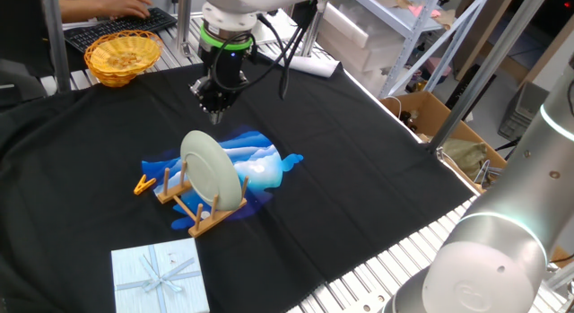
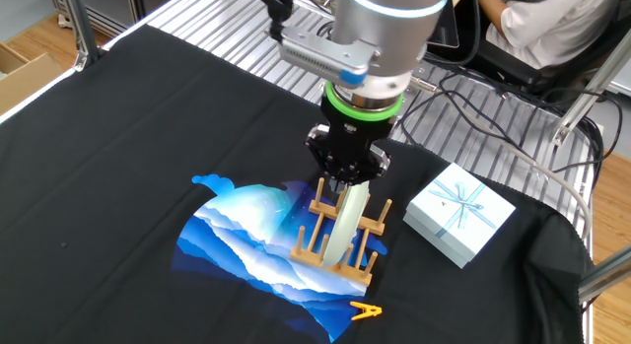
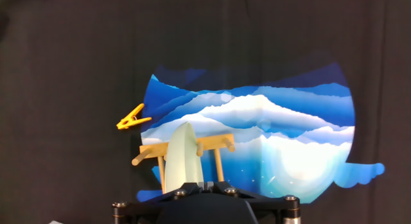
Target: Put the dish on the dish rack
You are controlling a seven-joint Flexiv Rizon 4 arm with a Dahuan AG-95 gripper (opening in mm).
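1 dish (image 1: 212, 173), 1 dish rack (image 1: 192, 209); dish stands on edge in rack, gripper (image 1: 214, 101) above it, clear, jaw width can't tell

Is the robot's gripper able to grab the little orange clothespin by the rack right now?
Probably yes. The clothespin lies in the open on the black cloth beside the dish rack, with nothing on top of it. The gripper hangs above the table; the upright dish stands directly below it.

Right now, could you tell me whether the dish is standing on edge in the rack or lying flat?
On edge: the dish stands upright between the pegs of the dish rack, leaning slightly; the claw is above it, apart.
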